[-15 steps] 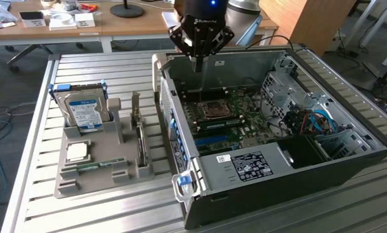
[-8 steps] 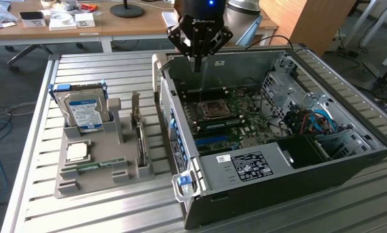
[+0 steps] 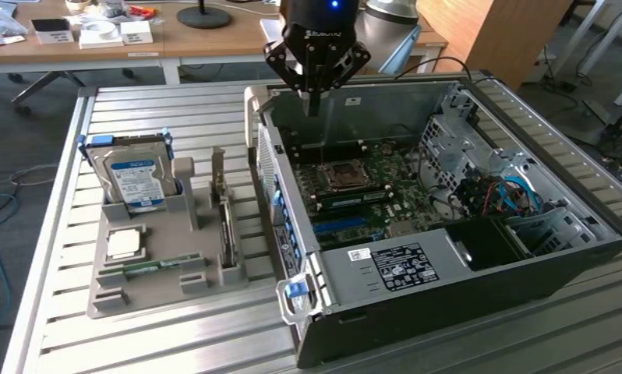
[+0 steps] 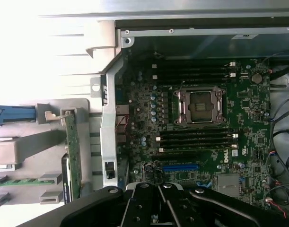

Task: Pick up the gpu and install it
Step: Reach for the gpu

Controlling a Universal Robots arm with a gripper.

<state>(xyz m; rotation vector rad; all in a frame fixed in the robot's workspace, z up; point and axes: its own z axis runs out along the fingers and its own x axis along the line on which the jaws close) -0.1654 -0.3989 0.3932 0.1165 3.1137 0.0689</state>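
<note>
One gpu (image 3: 224, 222), likely light, stiff, fragile: pinch its top edge. Hand (image 3: 311, 105) clenched, empty, above PC case (image 3: 560, 269); gpu just beside it.

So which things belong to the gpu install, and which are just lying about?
Job: thin dark gpu card on edge; open black computer case; shut black gripper.
Idle: silver hard drive with blue-white label; square silver chip; narrow green memory stick.

Robotics lab: slatted aluminium workbench (image 3: 165, 125), open PC case (image 3: 394, 335), wooden desks (image 3: 238, 43) behind.
</note>
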